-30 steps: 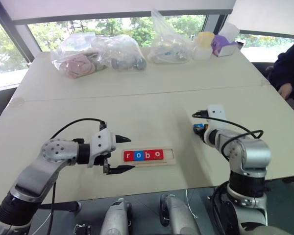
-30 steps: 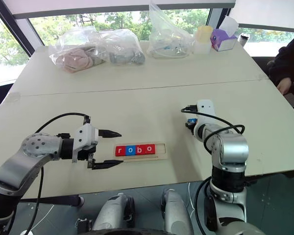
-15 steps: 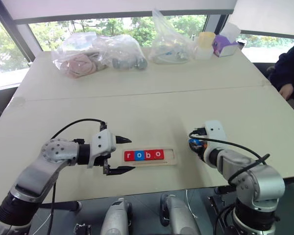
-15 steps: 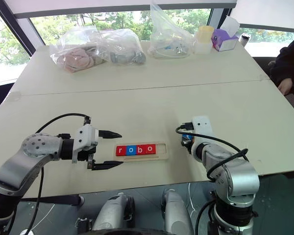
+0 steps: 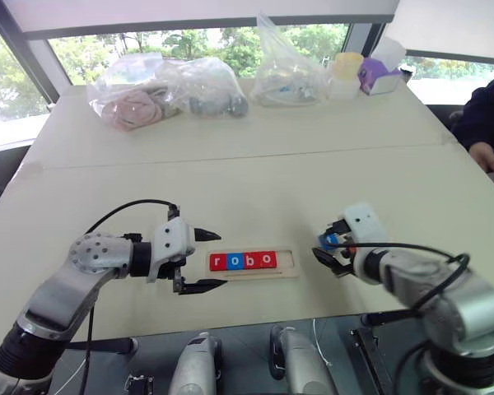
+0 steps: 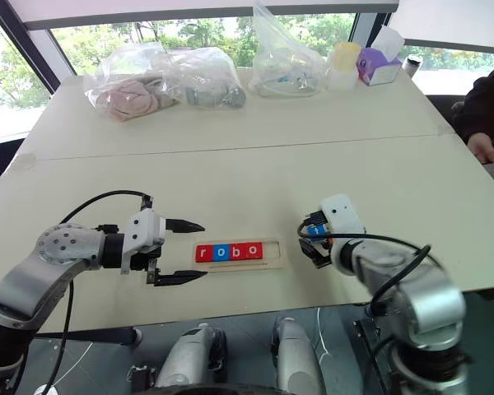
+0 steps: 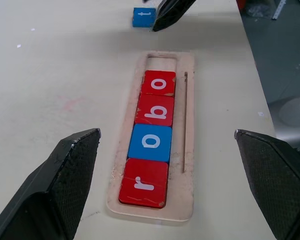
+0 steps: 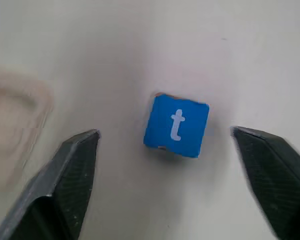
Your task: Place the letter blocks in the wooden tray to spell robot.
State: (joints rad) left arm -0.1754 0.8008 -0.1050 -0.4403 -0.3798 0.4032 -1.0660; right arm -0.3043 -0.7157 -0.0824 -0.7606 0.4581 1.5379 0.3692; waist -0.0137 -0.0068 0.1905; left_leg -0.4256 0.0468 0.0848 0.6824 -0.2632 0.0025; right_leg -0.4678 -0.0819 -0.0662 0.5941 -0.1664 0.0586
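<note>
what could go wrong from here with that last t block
1. The blue t block lies loose on the table, turned askew between the open fingers of the right claw; closing on it crooked may pinch a corner and flick it away.
2. The one free slot sits at the wooden tray's end, right beside the red o; a tilted block may catch the rim or push that tile.
3. The open left claw hangs beside the tray's other end; a bump could shift it.

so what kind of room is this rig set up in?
Looks like an office or lab meeting room, probably. Two pale tables stand pushed together by a big window with trees outside. Clear plastic bags of objects and a tissue box sit at the far edge, and a person sits alongside.
</note>
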